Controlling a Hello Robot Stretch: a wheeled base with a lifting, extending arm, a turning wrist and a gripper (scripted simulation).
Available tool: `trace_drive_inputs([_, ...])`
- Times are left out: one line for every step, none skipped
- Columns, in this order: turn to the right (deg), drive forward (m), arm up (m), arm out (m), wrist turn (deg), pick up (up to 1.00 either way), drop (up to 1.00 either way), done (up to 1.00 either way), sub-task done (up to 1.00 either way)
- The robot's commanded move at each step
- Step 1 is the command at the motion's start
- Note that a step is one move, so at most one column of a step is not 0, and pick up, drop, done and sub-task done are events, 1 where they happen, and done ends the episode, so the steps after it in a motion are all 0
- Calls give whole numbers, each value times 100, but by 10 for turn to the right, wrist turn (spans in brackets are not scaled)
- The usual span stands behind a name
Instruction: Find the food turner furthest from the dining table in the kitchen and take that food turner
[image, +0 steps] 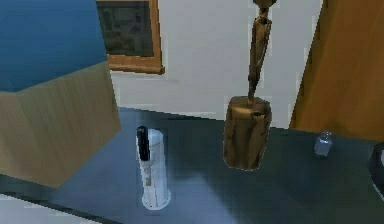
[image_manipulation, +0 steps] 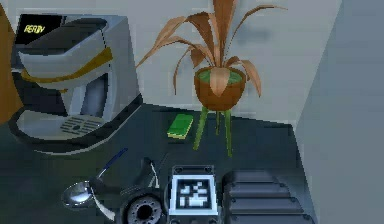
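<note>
A utensil with a shiny rounded head (image_manipulation: 78, 193) and a thin dark handle (image_manipulation: 112, 163) lies on the dark countertop (image_manipulation: 270, 150) in the arm side view. My gripper (image_manipulation: 148, 180) shows at the bottom edge just right of it, beside the white marker square (image_manipulation: 195, 196) and the dark arm (image_manipulation: 262, 198). The gripper holds nothing. In the forward view a brown statue stands on the counter, a thin figure on a solid block.
A coffee machine (image_manipulation: 70, 80) stands at the arm side view's left. A potted plant (image_manipulation: 220, 85) and a green sponge (image_manipulation: 181, 124) sit at the back. The forward view has a white cylinder with a black top (image: 153, 168), a small shaker (image: 323, 144), a blue-and-wood block (image: 50, 90) and a framed picture (image: 130, 35).
</note>
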Motion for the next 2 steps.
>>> trace_drive_inputs([0,0,-14,0,0,0,0,0,0])
trace_drive_inputs([0,0,0,0,0,100,0,0,0])
